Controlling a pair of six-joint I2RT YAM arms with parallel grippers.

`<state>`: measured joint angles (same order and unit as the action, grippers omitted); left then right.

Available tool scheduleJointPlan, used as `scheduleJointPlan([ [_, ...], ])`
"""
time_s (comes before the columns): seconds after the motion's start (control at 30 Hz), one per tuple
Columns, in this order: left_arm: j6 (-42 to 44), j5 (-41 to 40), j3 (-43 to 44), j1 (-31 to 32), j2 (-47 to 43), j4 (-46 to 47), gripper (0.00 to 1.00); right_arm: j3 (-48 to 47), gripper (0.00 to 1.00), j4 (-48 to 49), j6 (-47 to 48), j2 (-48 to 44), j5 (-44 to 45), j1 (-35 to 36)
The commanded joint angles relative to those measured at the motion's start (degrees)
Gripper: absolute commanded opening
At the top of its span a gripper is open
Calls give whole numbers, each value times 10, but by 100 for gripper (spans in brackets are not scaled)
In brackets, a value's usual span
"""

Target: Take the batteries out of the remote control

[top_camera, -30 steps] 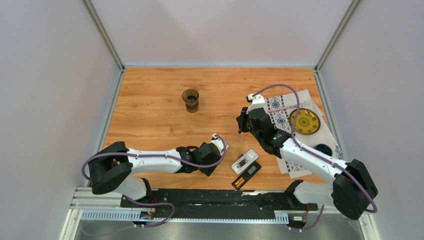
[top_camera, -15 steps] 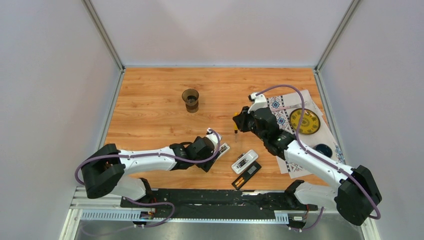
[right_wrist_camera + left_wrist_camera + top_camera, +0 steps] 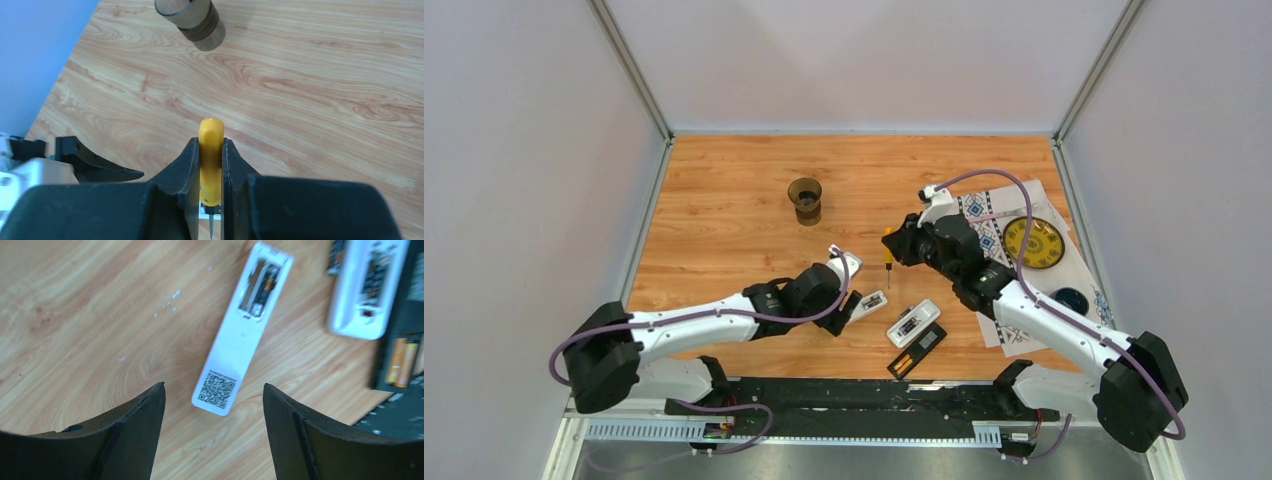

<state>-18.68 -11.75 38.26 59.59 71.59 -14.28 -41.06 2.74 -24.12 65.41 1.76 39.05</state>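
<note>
**Left tool** (image 3: 212, 390): spread wide and holding nothing. Its fingers (image 3: 135, 430) flank the label end of the slim remote (image 3: 240, 335), which lies back-up on the surface (image 3: 100, 315).

**Right tool** (image 3: 211, 165): closed on the yellow handle of a screwdriver (image 3: 211, 145). The handle's end projects past the fingertips, above the surface beyond the slim remote.

**Dark batteries** (image 3: 260, 285): seated in the slim remote's open bay, at the end far from the left tool. Their long axes appear to run along the remote.

**Orange batteries** (image 3: 402, 362): two, side by side in the black remote (image 3: 414, 295), lengthwise. This remote lies right of the slim remote, past a wide remote (image 3: 367, 290).
</note>
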Motion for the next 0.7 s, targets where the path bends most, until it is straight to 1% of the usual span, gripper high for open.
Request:
scheduleJointPlan([
  [0.0,7,53,42,-11,-74,32,80,-10,0,43,-34,-35,-63,-3],
  [0.07,-4,79,46,-22,-105,55,83,-12,0,50,-52,-46,-82,-3],
  [0.1,-9,114,45,-39,-115,67,85,-13,0,53,-58,-55,-102,-3],
  [0.17,-34,159,39,-58,-137,115,88,-17,0,60,-72,-66,-121,-3],
  [0.2,-44,209,31,-81,-144,133,88,-17,0,64,-85,-77,-140,-3],
  [0.23,-55,232,27,-91,-148,176,89,-18,0,73,-91,-82,-148,-3],
  [0.3,-88,288,16,-120,-153,216,89,-21,0,77,-110,-95,-170,-3],
  [0.37,-115,319,11,-134,-151,269,88,-26,0,85,-122,-101,-183,-3],
  [0.4,-123,352,7,-143,-148,290,88,-27,0,86,-124,-105,-194,-3],
  [0.43,-130,365,8,-146,-140,320,87,-29,0,89,-131,-106,-200,-3],
  [0.6,-160,413,25,-149,-103,370,82,-38,0,98,-146,-107,-232,-3],
  [0.67,-175,422,25,-151,-90,399,71,-39,0,99,-152,-108,-236,-3],
])
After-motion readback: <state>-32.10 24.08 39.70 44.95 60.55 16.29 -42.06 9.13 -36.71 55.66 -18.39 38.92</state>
